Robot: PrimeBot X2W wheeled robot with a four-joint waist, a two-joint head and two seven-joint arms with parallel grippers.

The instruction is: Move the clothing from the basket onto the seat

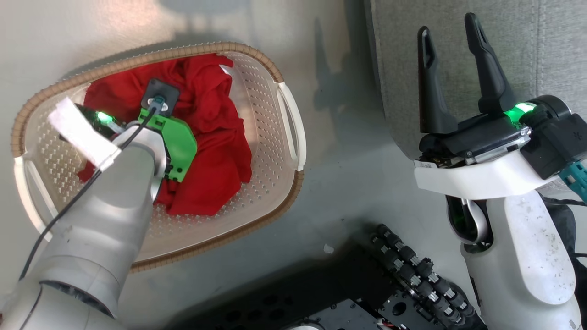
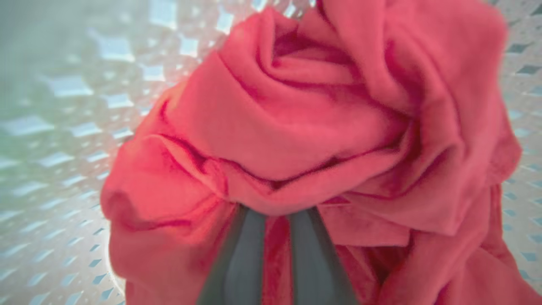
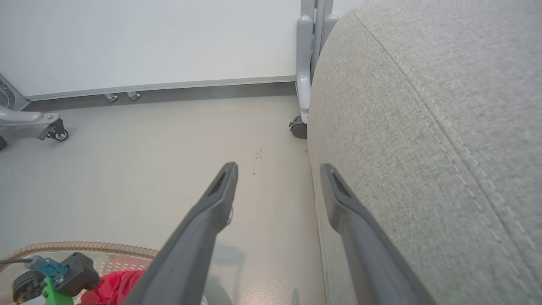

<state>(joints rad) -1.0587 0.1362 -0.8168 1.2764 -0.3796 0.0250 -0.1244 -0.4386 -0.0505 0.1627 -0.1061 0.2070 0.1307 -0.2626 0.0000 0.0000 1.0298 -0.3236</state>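
Floor (image 1: pixel 339 137) open between basket rim (image 1: pixel 271 65) and seat (image 1: pixel 394 68)

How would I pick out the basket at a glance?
Start from the big grey seat at the upper right of the head view; on the pale floor to its left sits the basket. It is oval, cream-white and full of small holes, with red clothing inside. Its brown woven-look rim and white side handles mark it out.
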